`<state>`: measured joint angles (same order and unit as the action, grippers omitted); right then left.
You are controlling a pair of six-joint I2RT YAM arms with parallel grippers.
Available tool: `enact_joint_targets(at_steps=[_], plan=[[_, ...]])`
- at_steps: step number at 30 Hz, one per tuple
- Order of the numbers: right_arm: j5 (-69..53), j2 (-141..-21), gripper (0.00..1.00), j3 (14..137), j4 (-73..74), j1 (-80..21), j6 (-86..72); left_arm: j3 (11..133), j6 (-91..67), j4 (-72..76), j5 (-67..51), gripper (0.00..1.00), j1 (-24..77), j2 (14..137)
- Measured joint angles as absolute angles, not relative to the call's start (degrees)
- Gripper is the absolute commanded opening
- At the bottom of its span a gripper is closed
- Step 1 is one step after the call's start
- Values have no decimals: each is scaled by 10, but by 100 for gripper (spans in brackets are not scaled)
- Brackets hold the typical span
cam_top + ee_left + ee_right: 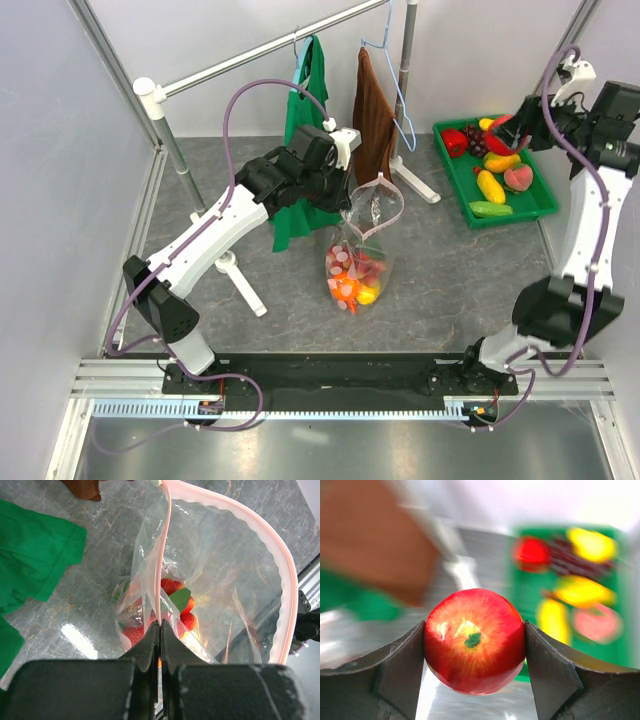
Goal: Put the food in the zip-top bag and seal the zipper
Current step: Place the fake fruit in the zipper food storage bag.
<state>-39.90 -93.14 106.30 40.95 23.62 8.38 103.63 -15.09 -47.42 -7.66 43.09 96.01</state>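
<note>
Gleaming grey marbled table (460,270) under zip-top bag (360,262), pale walls (60,120)

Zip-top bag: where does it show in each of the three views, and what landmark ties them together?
Top external: zip-top bag at centre, mouth up, food in its bottom.
Left wrist: fills centre and right, rim pinched by the left end effector.
Right wrist: blurred at the left edge, partly in view.
Shared landmark: green cloth, left of the bag from above, at the left in both wrist views.
</note>
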Motion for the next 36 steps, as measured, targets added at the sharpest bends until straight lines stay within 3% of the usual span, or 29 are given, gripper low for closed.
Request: enact_joint_targets(at_steps=[6, 13, 21, 29, 36], plan=[[-544, -784, 46, 961, 366, 150, -4, 1036, -154, -474, -78, 2, 431, 962], [-607, -674, 45, 866, 352, 80, -40, 1035, -155, -474, -82, 2, 431, 962], [-601, -646, 45, 798, 331, -2, -70, 1024, -154, -474, -113, 2, 433, 962], [-515, -666, 45, 796, 304, -139, -71, 1024, -154, -474, -131, 2, 448, 956], [-391, -683, 70, 792, 322, -208, -11, 1024, -154, -474, -143, 2, 449, 934]])
